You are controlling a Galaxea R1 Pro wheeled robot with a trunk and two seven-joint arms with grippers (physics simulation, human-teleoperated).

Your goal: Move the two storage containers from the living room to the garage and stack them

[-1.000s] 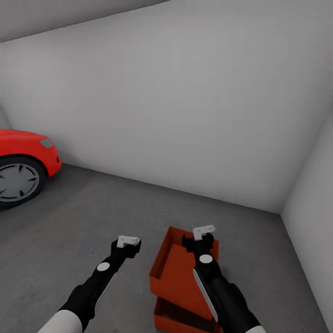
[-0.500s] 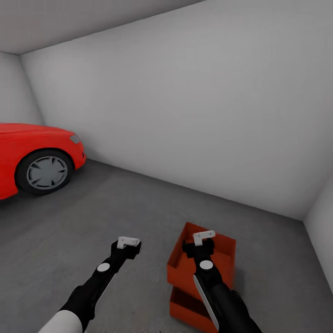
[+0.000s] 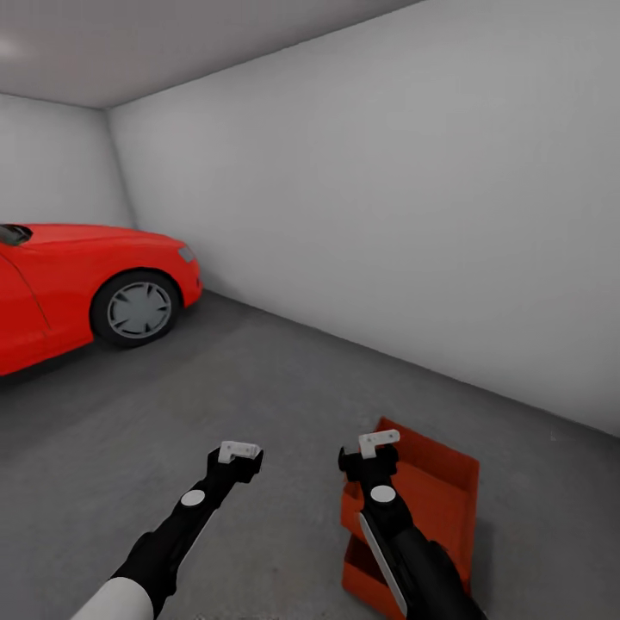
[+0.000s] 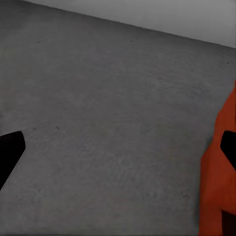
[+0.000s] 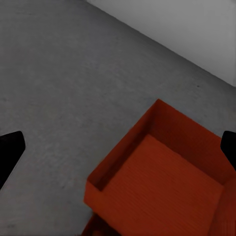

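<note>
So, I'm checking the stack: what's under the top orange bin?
The second orange bin sits on the grey floor under the top bin. Just its near end pokes out; the rest is covered by the top bin and the right arm.

A red car point(image 3: 77, 275) stands at the left of the head view, cut off by the picture's edge, with its front end turned toward the far wall. Its front wheel point(image 3: 136, 309) has a dark tyre and a grey multi-spoke rim, and a small pale headlight point(image 3: 185, 253) sits at the nose above the bumper. A strip of dark windscreen point(image 3: 12, 233) shows at the edge. Behind the car a plain white wall point(image 3: 52, 164) meets a long white side wall point(image 3: 387, 215) at a corner, and this side wall runs off to the right. A pale grey ceiling point(image 3: 155, 43) spans above both
</note>
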